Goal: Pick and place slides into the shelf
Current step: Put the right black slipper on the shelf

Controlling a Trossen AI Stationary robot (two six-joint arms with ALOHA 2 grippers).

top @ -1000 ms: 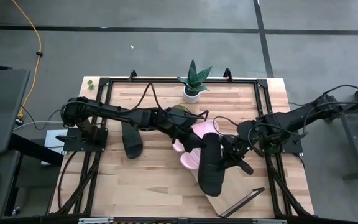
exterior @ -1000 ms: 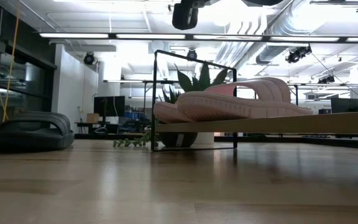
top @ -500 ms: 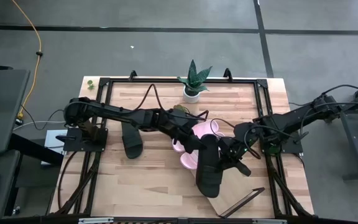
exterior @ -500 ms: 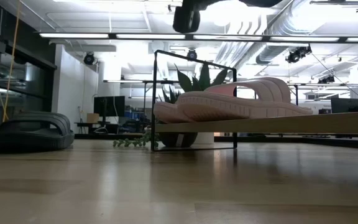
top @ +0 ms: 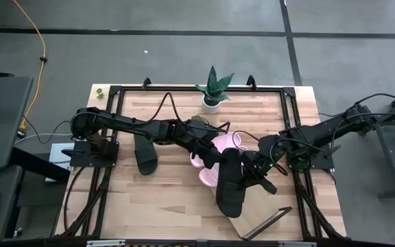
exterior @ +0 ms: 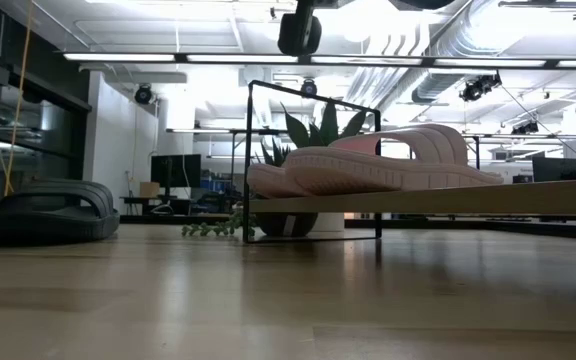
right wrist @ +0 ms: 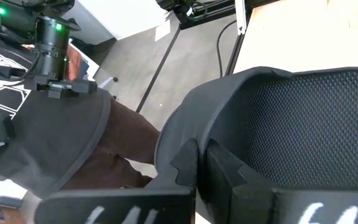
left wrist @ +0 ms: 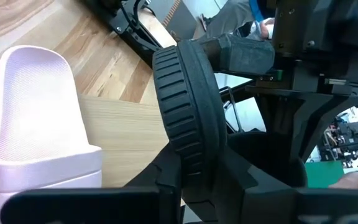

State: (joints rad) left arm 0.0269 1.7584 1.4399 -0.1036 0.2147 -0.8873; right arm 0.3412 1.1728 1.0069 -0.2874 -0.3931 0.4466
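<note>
Two grippers hold one black slide (top: 229, 185) above the shelf (top: 258, 221): the left gripper (top: 219, 163) has its fingers clamped on the sole edge, the right gripper (top: 252, 169) pinches the strap wall. Both pink slides (top: 214, 161) lie just beside the left fingers; the other black slide (top: 145, 152) sits well apart. If either arm pulls unevenly, the slide could twist free or nudge the pink pair. No brand is readable.

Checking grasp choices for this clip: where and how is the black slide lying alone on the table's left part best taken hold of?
Grip the black slide across its wide strap or one sidewall, coming straight down from above. It lies flat, sole down, strap arching upward in the low view, nothing touching it. The left gripper and right gripper are both shut on the other black slide.
</note>
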